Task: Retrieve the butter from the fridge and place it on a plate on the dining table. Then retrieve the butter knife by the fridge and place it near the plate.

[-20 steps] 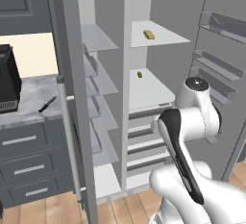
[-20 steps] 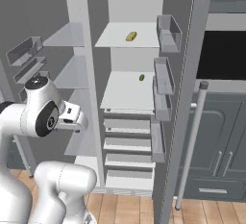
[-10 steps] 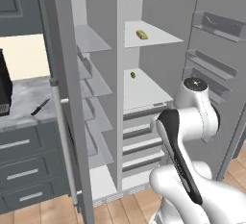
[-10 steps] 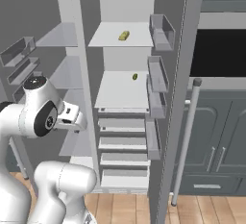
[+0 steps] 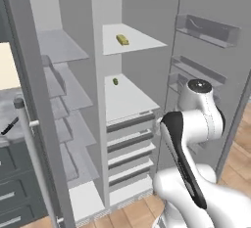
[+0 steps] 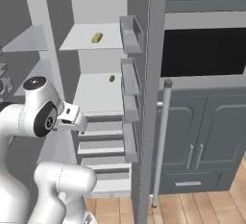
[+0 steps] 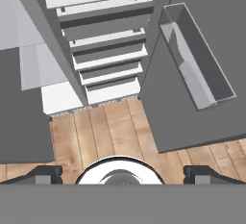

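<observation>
The fridge [image 5: 147, 51] is standing wide open, butter [image 5: 122, 39] lying mid-shelf on its top shelf. The gripper [image 7: 122, 175] is pointing at the floor, jaws released, grasping nothing.
</observation>
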Robot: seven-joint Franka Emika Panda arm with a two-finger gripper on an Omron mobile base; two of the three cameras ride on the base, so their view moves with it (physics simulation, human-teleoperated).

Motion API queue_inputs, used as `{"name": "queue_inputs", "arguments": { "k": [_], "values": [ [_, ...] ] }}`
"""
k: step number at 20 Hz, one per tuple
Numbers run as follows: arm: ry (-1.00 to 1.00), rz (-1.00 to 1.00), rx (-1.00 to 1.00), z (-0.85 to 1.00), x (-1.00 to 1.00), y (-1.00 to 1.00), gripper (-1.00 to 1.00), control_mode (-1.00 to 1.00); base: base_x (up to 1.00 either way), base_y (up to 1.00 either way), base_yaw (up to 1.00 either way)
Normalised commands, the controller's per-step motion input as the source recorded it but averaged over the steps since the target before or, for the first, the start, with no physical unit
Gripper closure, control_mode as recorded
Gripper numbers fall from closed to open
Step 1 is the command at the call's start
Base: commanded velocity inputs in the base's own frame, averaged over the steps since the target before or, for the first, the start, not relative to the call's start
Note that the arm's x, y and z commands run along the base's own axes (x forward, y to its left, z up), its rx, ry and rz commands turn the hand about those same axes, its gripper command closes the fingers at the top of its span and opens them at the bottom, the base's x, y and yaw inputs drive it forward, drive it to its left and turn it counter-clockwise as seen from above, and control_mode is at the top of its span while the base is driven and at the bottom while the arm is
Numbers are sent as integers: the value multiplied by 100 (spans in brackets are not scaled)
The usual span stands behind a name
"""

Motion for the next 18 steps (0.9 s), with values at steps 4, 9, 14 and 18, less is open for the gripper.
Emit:
{"name": "queue_inputs", "arguments": {
  "k": [4, 9, 14, 18],
  "values": [
    [0, 0, 0, 0, 0, 0, -100, 100, 75, 0, -11],
    [0, 0, 0, 0, 0, 0, -100, 100, 72, 1, -6],
    [0, 0, 0, 0, 0, 0, -100, 100, 78, -2, 0],
    [0, 0, 0, 0, 0, 0, -100, 100, 83, -30, 0]
  ]
}}
